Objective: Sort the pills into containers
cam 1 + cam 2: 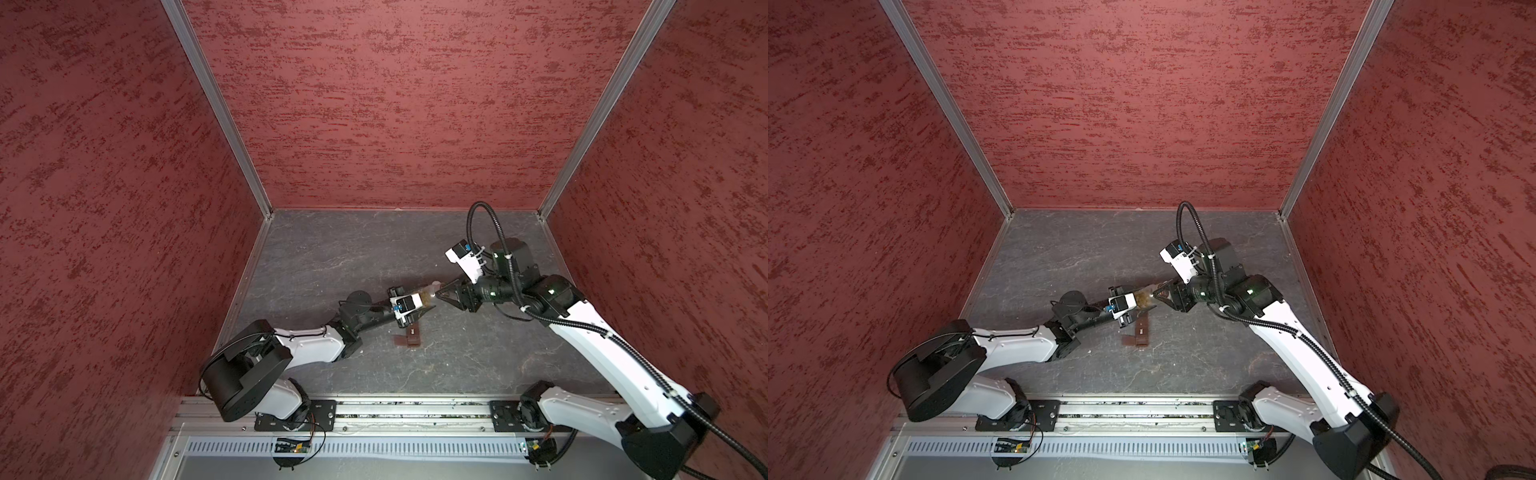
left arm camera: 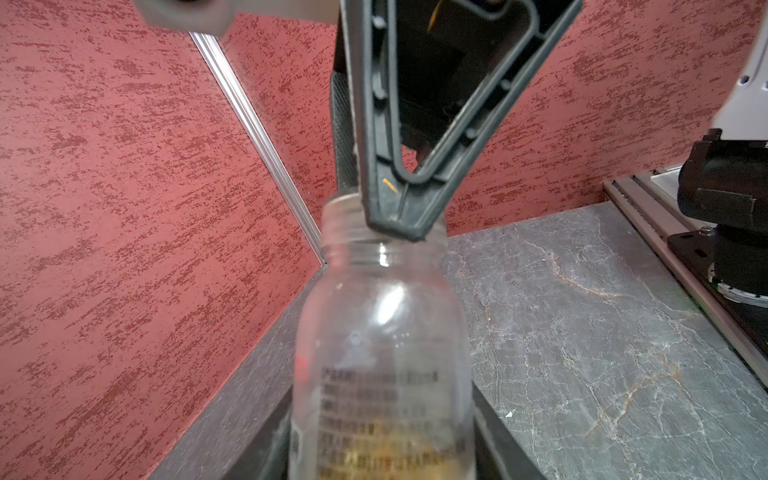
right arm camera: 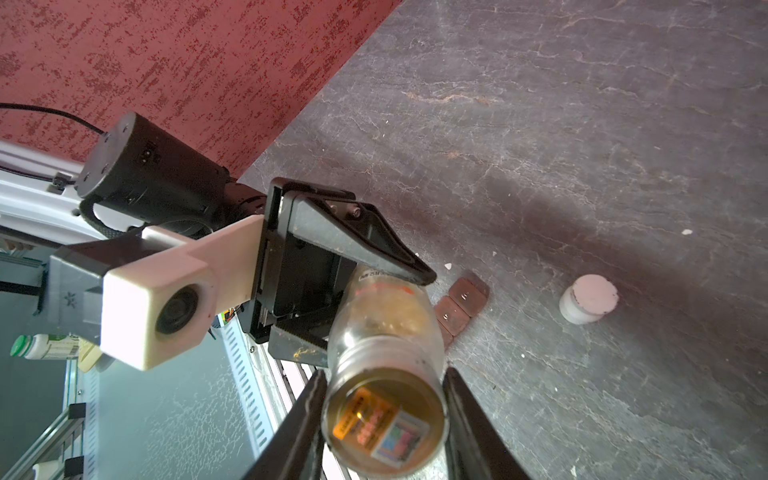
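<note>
So left gripper [image 3: 374, 316] clamps the bottle [image 2: 382, 332], right gripper [image 3: 385, 376] pinches its neck, cap [image 3: 588, 303] sits on the surface [image 3: 582, 124].

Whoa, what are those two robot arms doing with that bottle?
They hold a clear bottle between them, above the table. The left gripper clamps its body and the right gripper pinches its neck. Its white cap is off and sits on the table. The brown pill box lies on the table close by.
</note>
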Robot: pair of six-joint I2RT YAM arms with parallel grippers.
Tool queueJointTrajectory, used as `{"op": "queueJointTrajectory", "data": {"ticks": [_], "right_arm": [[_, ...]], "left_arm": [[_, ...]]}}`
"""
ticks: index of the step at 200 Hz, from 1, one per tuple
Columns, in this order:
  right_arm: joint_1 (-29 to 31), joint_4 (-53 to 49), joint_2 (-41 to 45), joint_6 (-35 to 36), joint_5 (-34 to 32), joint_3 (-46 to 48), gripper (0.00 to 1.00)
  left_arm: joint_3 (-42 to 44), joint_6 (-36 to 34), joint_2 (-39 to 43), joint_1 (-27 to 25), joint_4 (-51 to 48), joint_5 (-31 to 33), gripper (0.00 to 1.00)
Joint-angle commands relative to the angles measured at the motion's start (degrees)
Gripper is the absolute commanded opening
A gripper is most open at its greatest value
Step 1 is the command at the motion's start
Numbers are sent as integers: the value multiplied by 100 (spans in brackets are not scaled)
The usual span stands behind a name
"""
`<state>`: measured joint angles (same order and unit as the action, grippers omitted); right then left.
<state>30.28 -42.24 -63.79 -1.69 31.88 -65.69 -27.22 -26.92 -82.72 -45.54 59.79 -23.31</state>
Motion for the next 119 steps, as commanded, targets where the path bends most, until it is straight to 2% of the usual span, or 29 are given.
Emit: {"op": "queueJointTrajectory", "data": {"ticks": [1, 28, 119], "right_arm": [[-66, 92, 205, 275, -171, 37, 31], [-66, 251, 205, 172, -155, 136, 33], [-66, 449, 235, 85, -173, 226, 50]], "left_arm": [[173, 106, -78, 78, 44, 125, 0], [218, 114, -102, 89, 129, 125, 0], [194, 126, -311, 98, 318, 109, 0]]}}
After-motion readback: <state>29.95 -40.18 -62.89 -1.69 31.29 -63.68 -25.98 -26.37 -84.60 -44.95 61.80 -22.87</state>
